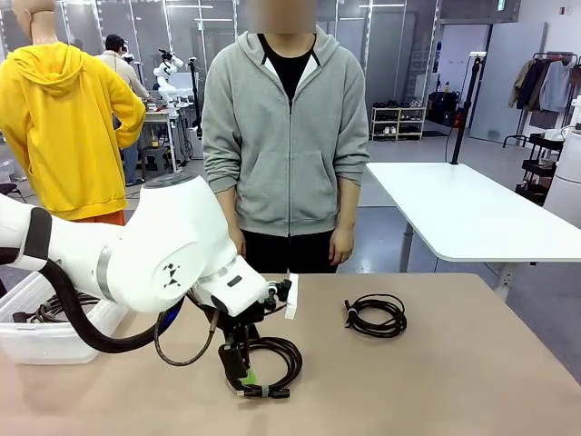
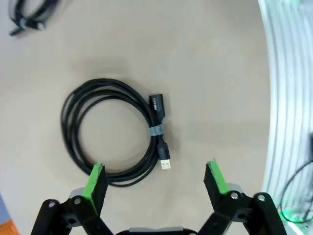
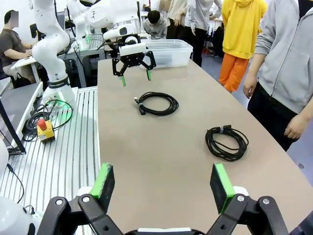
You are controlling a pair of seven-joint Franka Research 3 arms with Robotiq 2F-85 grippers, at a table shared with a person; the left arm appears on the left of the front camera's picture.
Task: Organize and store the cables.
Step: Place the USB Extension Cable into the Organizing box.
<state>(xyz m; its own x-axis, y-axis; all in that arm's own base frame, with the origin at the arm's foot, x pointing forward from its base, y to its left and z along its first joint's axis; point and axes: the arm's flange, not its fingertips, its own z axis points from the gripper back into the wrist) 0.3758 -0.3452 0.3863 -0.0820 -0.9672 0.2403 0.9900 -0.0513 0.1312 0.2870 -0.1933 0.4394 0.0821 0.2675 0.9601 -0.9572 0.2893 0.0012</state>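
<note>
Closest lies one black cable coil [image 2: 154, 130] on the table [image 1: 454, 381], just under the left gripper [image 2: 155, 171], whose fingers are wide apart. The right gripper [image 3: 164, 181] has its fingers wide apart too, holding nothing. A second coil [image 1: 396, 325] lies farther right.

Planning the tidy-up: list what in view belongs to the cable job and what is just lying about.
Job: near coiled cable, below the open left pincer; far coiled cable; clear bin.
Lying about: white side table; red stop button.
</note>
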